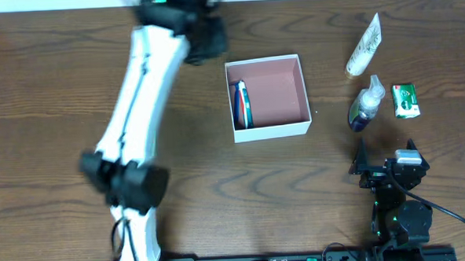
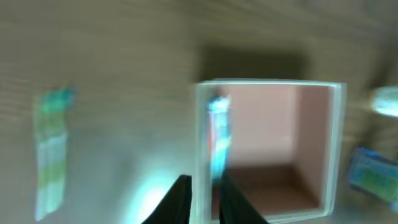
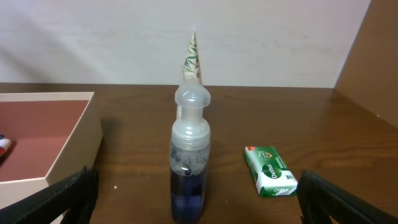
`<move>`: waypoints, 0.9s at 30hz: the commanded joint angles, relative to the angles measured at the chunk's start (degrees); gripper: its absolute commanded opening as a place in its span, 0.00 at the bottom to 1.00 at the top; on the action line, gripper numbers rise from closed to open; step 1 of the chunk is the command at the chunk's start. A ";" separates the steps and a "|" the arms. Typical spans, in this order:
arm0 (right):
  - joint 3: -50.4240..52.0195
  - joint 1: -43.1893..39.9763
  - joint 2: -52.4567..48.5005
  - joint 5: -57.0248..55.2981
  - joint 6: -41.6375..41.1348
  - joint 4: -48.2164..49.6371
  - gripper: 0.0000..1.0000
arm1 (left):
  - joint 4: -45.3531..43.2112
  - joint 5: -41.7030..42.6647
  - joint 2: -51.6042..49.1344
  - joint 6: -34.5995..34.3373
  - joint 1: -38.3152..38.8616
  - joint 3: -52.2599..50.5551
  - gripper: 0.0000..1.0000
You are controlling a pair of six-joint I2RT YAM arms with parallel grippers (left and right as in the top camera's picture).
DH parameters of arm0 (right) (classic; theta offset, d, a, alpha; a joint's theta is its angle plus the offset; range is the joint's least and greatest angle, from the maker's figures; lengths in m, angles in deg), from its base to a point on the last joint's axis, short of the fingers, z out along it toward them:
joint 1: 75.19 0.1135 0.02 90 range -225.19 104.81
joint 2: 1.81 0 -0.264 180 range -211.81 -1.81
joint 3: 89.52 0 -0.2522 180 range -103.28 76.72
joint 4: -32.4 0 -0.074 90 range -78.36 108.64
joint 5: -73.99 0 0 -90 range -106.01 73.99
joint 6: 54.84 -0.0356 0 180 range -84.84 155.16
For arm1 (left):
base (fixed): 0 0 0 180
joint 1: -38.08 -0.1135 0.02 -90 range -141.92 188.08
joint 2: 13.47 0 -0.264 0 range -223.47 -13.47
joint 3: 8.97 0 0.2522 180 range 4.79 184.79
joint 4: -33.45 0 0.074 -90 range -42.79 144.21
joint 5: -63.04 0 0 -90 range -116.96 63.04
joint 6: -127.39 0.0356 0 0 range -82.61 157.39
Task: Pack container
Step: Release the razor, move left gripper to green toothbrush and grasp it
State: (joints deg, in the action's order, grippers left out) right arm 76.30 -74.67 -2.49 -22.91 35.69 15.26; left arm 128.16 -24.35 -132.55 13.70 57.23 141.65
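The container (image 1: 267, 123) is a white-walled square box with a pink inside, at the table's middle. A blue and red toiletry (image 1: 241, 104) lies against its left wall. My left gripper (image 1: 205, 37) is raised beyond the box's far left corner, blurred by motion. In the left wrist view its fingers (image 2: 204, 198) are nearly together with nothing between them, above the container's (image 2: 267, 87) left wall. My right gripper (image 1: 387, 167) is open and empty, just short of a clear bottle of blue liquid (image 3: 188, 168).
A white tube (image 1: 365, 46) stands at the back right and a green soap bar (image 1: 405, 101) lies right of the bottle (image 1: 367, 105). The left wrist view shows a blurred green and white packet (image 2: 53, 149) left of the box. The left arm (image 1: 141, 111) crosses the table's left.
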 commanded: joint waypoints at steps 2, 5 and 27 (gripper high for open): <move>0.11 0.63 0.31 0.04 0.39 -0.26 0.99 | 5.92 -13.31 -0.87 2.25 -4.90 -4.24 0.17; 0.11 0.63 0.31 0.07 0.39 -0.26 0.99 | 5.38 -12.09 -0.87 2.45 -8.22 -9.33 0.17; 0.11 0.63 0.31 0.07 0.39 -0.24 0.99 | -12.20 0.02 -0.87 14.29 -17.97 -40.54 0.17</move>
State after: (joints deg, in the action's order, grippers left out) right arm 76.30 -74.67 -2.49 -22.91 35.67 15.26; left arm 116.64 -25.31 -134.11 26.10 39.31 102.94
